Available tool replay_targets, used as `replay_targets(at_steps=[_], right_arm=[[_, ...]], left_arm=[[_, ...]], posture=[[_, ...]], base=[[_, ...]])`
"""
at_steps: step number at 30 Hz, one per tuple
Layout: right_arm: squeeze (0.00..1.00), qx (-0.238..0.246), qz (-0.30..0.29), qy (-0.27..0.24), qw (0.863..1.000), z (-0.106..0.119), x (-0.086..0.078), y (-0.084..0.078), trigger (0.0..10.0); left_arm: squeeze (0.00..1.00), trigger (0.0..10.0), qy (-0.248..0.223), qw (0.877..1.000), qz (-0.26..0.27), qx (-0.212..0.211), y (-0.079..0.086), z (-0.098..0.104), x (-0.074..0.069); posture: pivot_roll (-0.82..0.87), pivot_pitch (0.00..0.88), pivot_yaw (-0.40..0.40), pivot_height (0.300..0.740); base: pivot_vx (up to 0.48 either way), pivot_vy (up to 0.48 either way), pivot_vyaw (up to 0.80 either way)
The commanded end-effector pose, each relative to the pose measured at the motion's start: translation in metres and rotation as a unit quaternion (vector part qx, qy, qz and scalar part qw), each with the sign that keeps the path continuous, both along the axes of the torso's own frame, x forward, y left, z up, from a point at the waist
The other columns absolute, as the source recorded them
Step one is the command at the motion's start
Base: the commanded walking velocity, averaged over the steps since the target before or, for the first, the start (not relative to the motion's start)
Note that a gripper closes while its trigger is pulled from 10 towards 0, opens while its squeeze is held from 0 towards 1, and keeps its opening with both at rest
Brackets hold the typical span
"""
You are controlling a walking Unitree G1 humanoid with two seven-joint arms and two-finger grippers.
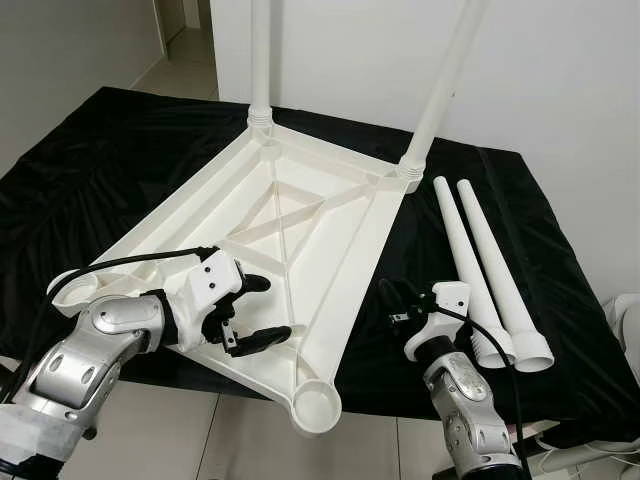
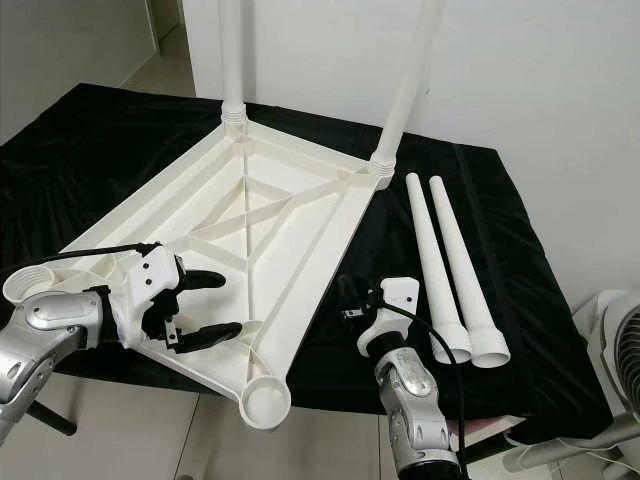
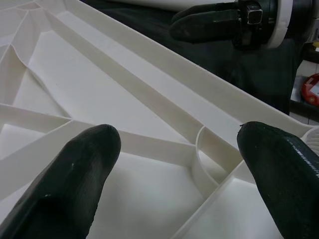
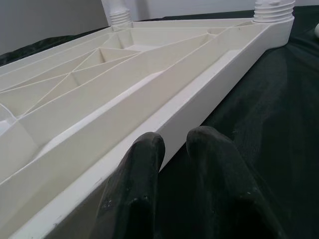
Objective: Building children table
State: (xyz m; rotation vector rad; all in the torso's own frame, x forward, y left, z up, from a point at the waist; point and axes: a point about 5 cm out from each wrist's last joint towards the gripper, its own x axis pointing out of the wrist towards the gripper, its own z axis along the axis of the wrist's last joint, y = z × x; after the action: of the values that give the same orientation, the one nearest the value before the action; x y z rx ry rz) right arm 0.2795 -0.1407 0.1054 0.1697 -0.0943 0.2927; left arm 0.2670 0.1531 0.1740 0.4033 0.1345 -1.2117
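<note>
My left gripper (image 1: 258, 312) spread over upturned tabletop (image 1: 300, 215) — right gripper (image 1: 392, 298) nearly closed beside its edge.

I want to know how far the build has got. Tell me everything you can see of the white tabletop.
The tabletop is white plastic, lying upside down on a black cloth, its ribbed underside up. Two legs stand in its far corner sockets; the two near sockets are empty. Its near right corner overhangs the cloth's edge. The left tool is open over its near edge; the right tool, nearly shut, is beside its right edge.
</note>
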Motion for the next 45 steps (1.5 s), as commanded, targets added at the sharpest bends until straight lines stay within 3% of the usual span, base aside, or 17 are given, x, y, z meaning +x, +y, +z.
replay_targets(at_steps=[1, 3, 12, 23, 26, 32, 33, 34, 35, 36, 45], right_arm=[[0.0, -0.006, 0.001, 0.002, 1.0, 0.0, 0.0, 0.0, 10.0], [0.0, -0.007, 0.002, 0.001, 1.0, 0.0, 0.001, -0.001, 10.0], [0.0, -0.008, -0.003, 0.0, 1.0, 0.001, 0.001, -0.003, 10.0], [0.0, -0.007, -0.004, -0.003, 1.0, 0.003, 0.003, -0.004, 10.0], [0.0, -0.008, -0.004, -0.006, 1.0, 0.005, 0.005, -0.005, 10.0], [0.0, -0.01, -0.006, -0.007, 1.0, 0.005, 0.005, -0.005, 10.0], [0.0, -0.009, -0.007, -0.006, 1.0, 0.005, 0.005, -0.006, 10.0], [0.0, -0.009, -0.007, -0.006, 1.0, 0.005, 0.005, -0.006, 10.0], [0.0, -0.009, -0.009, -0.006, 1.0, 0.005, 0.004, -0.006, 10.0], [0.0, -0.008, -0.01, -0.006, 1.0, 0.004, 0.003, -0.006, 10.0], [0.0, -0.005, -0.012, -0.004, 1.0, 0.003, 0.004, -0.005, 10.0]], left_arm=[[0.0, 10.0, -0.003, 0.999, -0.028, 0.022, 0.001, -0.003, -0.003], [0.0, 10.0, 0.013, 0.997, -0.059, 0.057, 0.005, -0.014, -0.01], [0.0, 10.0, 0.051, 0.992, -0.062, 0.094, 0.012, -0.026, -0.011], [0.0, 10.0, 0.055, 0.99, -0.009, 0.129, 0.005, -0.042, 0.006], [0.0, 10.0, 0.05, 0.985, 0.02, 0.161, 0.002, -0.052, 0.022], [0.0, 10.0, 0.063, 0.984, 0.012, 0.166, 0.001, -0.054, 0.024], [0.0, 7.5, 0.072, 0.983, 0.007, 0.167, 0.0, -0.055, 0.024], [0.0, 7.5, 0.072, 0.983, 0.007, 0.167, 0.0, -0.055, 0.024], [0.0, 0.8, 0.075, 0.983, 0.003, 0.169, 0.001, -0.055, 0.024], [0.0, 0.0, 0.08, 0.983, 0.001, 0.168, 0.001, -0.055, 0.023], [0.0, 0.0, 0.055, 0.988, 0.026, 0.139, -0.003, -0.048, 0.034]], posture=[[-0.02, 0.05, -0.082, 0.74], [-0.02, 0.046, -0.082, 0.74], [-0.02, 0.045, -0.08, 0.74], [-0.02, 0.038, -0.082, 0.74], [-0.02, 0.036, -0.082, 0.74], [-0.03, 0.036, -0.075, 0.74], [-0.03, 0.037, -0.074, 0.74], [-0.03, 0.037, -0.074, 0.74], [-0.03, 0.037, -0.072, 0.74], [-0.04, 0.039, -0.07, 0.74], [-0.03, 0.039, -0.066, 0.74]], base=[[0.0, 0.0, 0.0], [0.0, 0.0, 0.0], [0.0, 0.0, 0.0], [0.0, 0.0, 0.0], [0.0, 0.0, 0.0], [0.0, 0.0, 0.0], [0.0, 0.0, 0.0], [0.0, 0.0, 0.0], [0.0, 0.0, 0.0], [0.0, 0.0, 0.0], [0.0, 0.0, 0.0]])
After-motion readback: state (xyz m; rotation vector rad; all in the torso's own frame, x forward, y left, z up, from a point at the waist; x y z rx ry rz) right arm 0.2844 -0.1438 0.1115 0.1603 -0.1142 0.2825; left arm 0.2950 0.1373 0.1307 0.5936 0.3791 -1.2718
